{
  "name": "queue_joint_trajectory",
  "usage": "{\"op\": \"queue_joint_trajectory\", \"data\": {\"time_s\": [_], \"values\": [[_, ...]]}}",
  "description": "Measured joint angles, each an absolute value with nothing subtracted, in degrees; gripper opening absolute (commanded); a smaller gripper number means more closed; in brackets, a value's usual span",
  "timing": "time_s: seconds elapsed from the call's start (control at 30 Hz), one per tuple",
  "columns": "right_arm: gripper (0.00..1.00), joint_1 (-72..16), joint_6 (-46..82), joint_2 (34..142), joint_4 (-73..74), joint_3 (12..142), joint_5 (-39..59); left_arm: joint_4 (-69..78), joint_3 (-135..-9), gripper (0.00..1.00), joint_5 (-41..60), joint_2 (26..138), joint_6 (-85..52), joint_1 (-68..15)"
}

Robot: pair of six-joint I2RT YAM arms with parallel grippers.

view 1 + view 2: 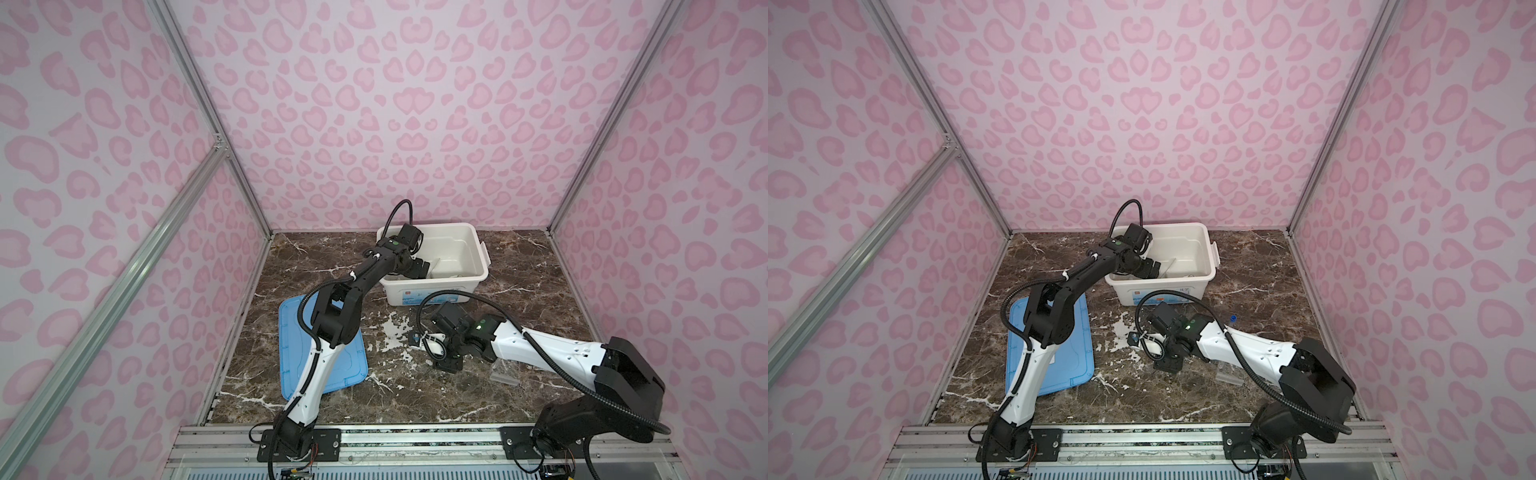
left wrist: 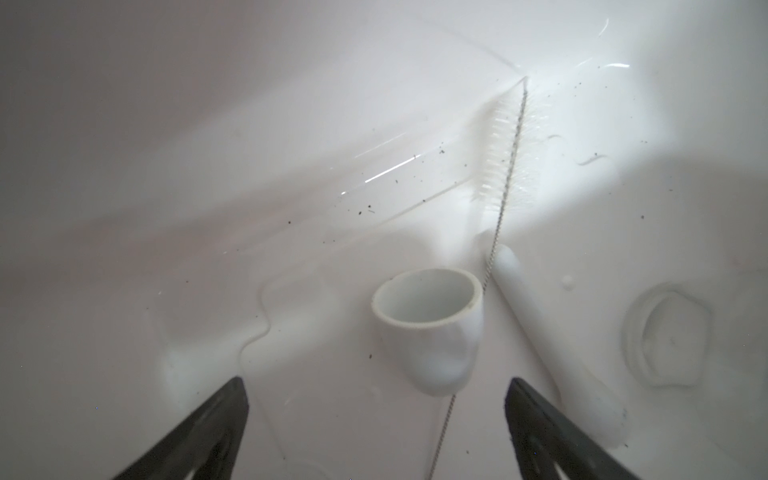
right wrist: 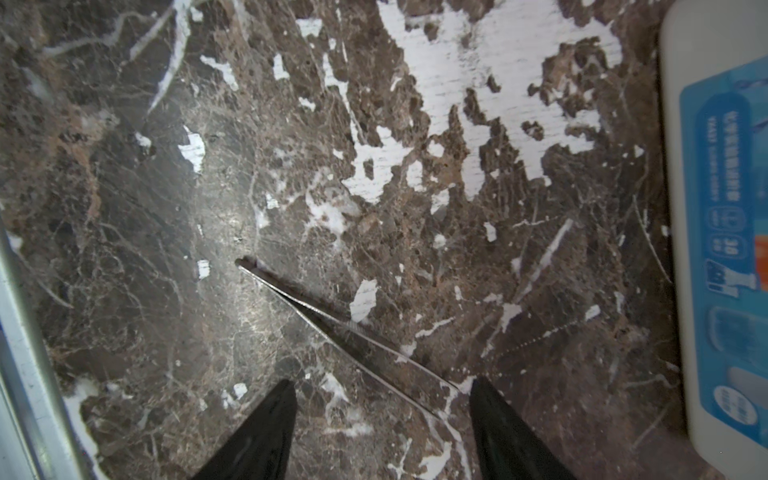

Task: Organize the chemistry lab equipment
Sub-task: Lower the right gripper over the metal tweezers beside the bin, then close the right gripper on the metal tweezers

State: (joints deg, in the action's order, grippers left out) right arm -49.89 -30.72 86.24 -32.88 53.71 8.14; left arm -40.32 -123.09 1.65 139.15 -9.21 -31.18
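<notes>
My left gripper (image 2: 376,386) is down inside the white bin, open, with nothing between its fingers. Just beyond its tips a small white mortar bowl (image 2: 428,332) stands upright, and a white pestle (image 2: 552,345) rests beside it. A clear glass beaker (image 2: 374,166) lies further in. My right gripper (image 3: 382,388) hangs open low over the marble table, and metal tweezers (image 3: 345,332) lie flat between its fingers. A clear tube rack (image 1: 505,372) (image 1: 1229,372) stands near the right forearm.
A wire tube brush (image 2: 505,162) lies in the bin (image 1: 469,245), running past the bowl. The bin's labelled wall (image 3: 715,249) stands close beside my right gripper. The blue lid (image 1: 332,365) lies flat under the left arm. A blue cap (image 1: 1233,318) shows behind the right arm.
</notes>
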Motion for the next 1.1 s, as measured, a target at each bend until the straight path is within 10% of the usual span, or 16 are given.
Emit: {"op": "queue_joint_trajectory", "data": {"time_s": [1.1], "values": [[0.49,-53.9,-34.9,97.4,-33.7,56.1,3.7,-40.2,-120.5,0.98,5.3,139.2,-10.0,-31.1]]}}
